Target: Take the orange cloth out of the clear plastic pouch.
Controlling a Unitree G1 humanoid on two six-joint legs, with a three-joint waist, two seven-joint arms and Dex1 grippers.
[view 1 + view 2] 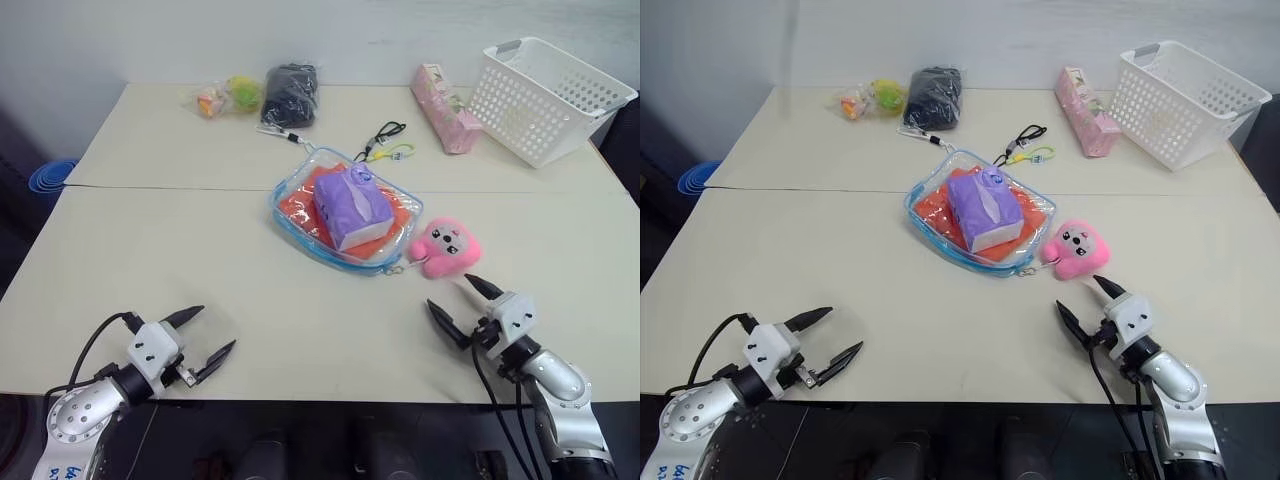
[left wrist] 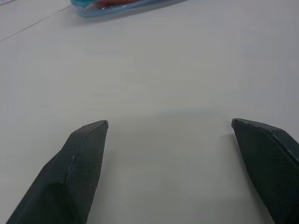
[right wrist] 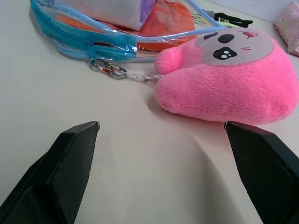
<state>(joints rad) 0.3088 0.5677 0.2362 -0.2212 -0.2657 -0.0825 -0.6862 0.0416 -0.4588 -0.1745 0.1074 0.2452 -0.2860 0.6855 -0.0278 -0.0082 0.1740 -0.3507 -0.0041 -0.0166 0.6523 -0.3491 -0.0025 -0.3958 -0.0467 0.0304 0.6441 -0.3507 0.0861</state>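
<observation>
beyond the pink plush toy (image 1: 446, 247), ahead-left of my empty, wide-open right gripper (image 1: 466, 306), the clear plastic pouch (image 1: 343, 211) holds the orange cloth (image 1: 304, 203), farther from my wide-open left gripper (image 1: 206, 339).

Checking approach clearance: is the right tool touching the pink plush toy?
Apart. The right wrist view shows bare table between the right tool, jaws wide open, and the pink plush toy; the left eye view shows the same gap.

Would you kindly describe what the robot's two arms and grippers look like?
Both arms are silver-grey metal with rounded joints and black cables alongside. The left gripper and right gripper each have a white block carrying two black, pointed, tapering fingers. The left arm bears blue handwriting.
</observation>
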